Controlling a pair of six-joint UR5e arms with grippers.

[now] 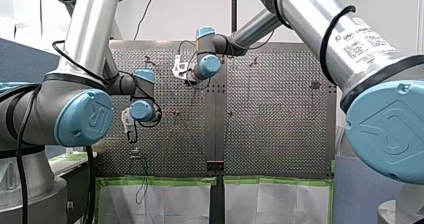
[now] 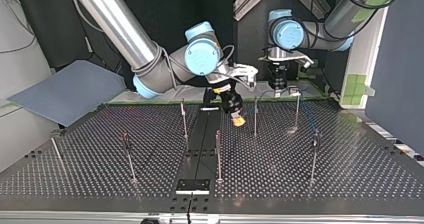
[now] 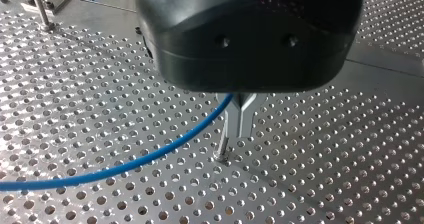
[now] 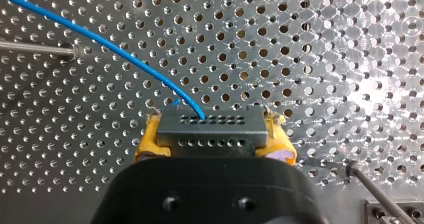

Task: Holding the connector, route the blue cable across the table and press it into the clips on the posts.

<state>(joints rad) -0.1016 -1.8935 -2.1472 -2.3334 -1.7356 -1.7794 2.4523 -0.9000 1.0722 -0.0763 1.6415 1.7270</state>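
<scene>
Over the middle of the desk, my right pincer [image 4: 214, 136] clamps yellow pads [image 4: 148, 143] on the dark, hole-dotted rectangular connector [image 4: 212, 124]; the smooth blue cable [image 4: 100, 39] curves away. My left pincer [image 3: 226, 146] has slim metal fingers [image 3: 240, 116] pressed together beside it.

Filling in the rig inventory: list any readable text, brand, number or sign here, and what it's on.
"UNIVERSAL ROBOTS": white label on my right arm's silver tube, front view.
Smaller print on that label: too blurred to read.
Moulded logo on the big blue joint caps: a mark, no readable letters.
Top and wrist views: no text.
</scene>
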